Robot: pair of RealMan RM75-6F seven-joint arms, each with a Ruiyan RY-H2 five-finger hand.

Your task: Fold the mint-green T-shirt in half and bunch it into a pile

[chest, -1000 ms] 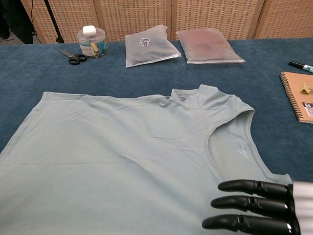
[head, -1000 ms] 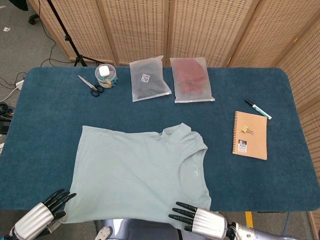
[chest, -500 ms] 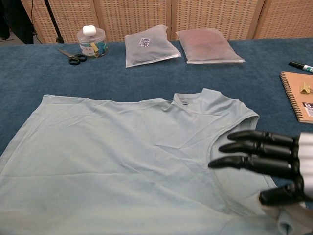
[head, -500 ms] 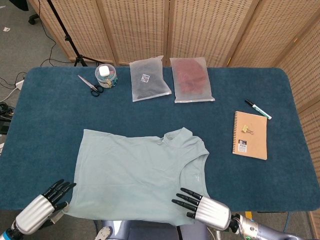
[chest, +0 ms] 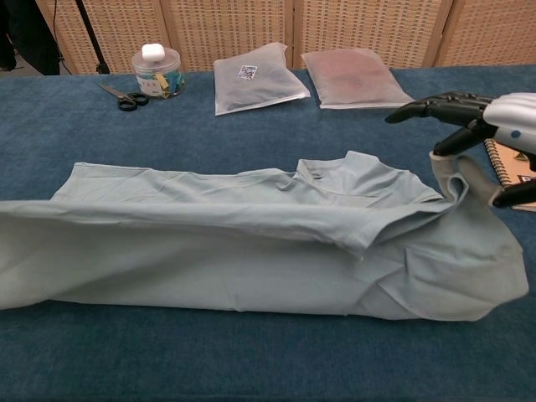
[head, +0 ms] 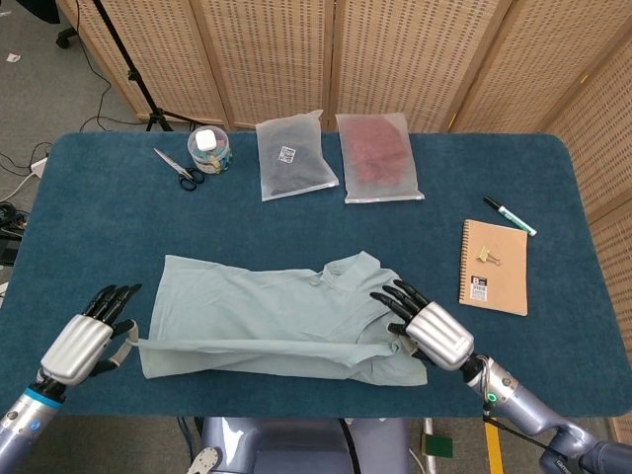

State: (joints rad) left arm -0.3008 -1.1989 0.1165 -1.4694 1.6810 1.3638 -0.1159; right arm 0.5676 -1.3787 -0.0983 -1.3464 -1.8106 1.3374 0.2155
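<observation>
T-shirt [head: 281, 316] half-folded, long axis left-right, collar far edge.

Even, bright, diffuse overhead light; soft short shadows under the shirt [head: 276, 311] fold. No glare. Head view sharp throughout. Chest view: near table [chest: 251, 360] edge slightly soft, mild wide-angle stretch at the sides.

A mint-green T-shirt [head: 267, 316] is seen on a deep blue tabletop [head: 99, 227]. Silver hands, left [head: 87, 341] and right [head: 430, 331], are tipped with black fingers [head: 395, 294]. A tan notebook [head: 494, 267] is bound with dark wire; the pen [head: 509, 215] is black and teal. The scissors [head: 178, 168] are black-handled. Frosted pouches are filled dark grey [head: 293, 155] and dull red [head: 377, 156]
</observation>
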